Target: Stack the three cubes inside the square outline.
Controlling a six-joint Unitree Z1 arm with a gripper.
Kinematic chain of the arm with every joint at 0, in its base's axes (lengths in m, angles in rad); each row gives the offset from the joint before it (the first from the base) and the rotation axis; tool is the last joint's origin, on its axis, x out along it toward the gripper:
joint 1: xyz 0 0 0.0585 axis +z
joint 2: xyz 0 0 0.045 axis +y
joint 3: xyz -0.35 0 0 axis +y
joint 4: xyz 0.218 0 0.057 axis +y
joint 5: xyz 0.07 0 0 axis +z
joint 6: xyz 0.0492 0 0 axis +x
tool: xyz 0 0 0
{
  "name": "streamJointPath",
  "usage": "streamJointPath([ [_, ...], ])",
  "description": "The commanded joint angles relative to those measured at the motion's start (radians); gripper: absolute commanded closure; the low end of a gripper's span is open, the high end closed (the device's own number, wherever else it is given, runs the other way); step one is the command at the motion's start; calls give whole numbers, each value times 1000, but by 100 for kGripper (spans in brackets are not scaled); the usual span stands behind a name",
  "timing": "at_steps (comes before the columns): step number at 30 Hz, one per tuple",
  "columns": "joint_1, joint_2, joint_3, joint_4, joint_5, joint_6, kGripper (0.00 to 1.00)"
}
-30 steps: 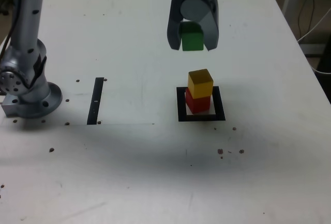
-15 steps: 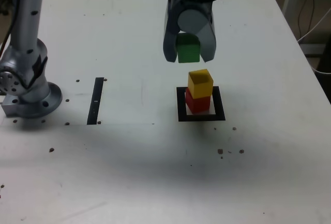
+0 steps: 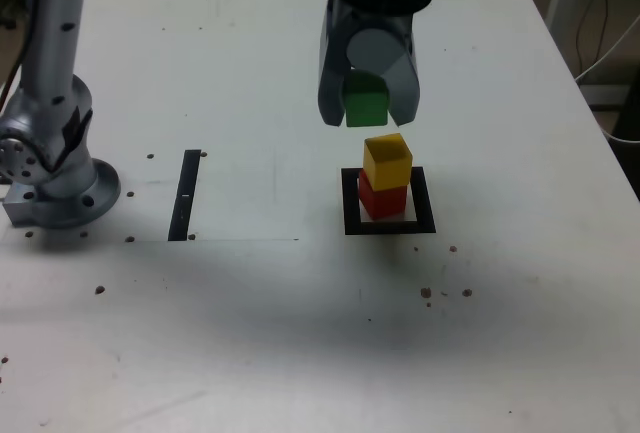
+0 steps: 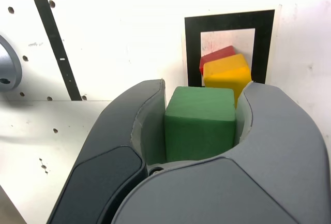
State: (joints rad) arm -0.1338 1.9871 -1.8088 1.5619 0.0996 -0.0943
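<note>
I am carrying the green cube (image 3: 366, 107), pinched on two opposite flat faces between the gripper's curved pads; the gripper (image 3: 367, 111) is clamped on it, and in the wrist view the cube is sitting square and deep between the jaws. It is hanging in the air just above and slightly behind the yellow cube (image 3: 387, 160). I am judging it light, rigid and matte, so it should not slip or crush, and the side faces are the right place to hold it, leaving the bottom face free to land flat.

The yellow cube is sitting on the red cube (image 3: 381, 199), and it looks turned a little and offset from the red one beneath, so I am treating that pair as easy to knock over. Both are standing inside the square outline (image 3: 351, 203) on the white tabletop (image 3: 300, 333). A thin black strip (image 3: 186, 194) is lying well apart, toward the exterior view's left.
</note>
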Motion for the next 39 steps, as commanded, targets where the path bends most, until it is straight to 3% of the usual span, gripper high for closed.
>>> streamJointPath([
  [1,2,15,-7,3,2,0,71],
  [34,23,87,-5,-60,-54,28,70],
  [39,25,95,-6,-63,-57,28,65],
])
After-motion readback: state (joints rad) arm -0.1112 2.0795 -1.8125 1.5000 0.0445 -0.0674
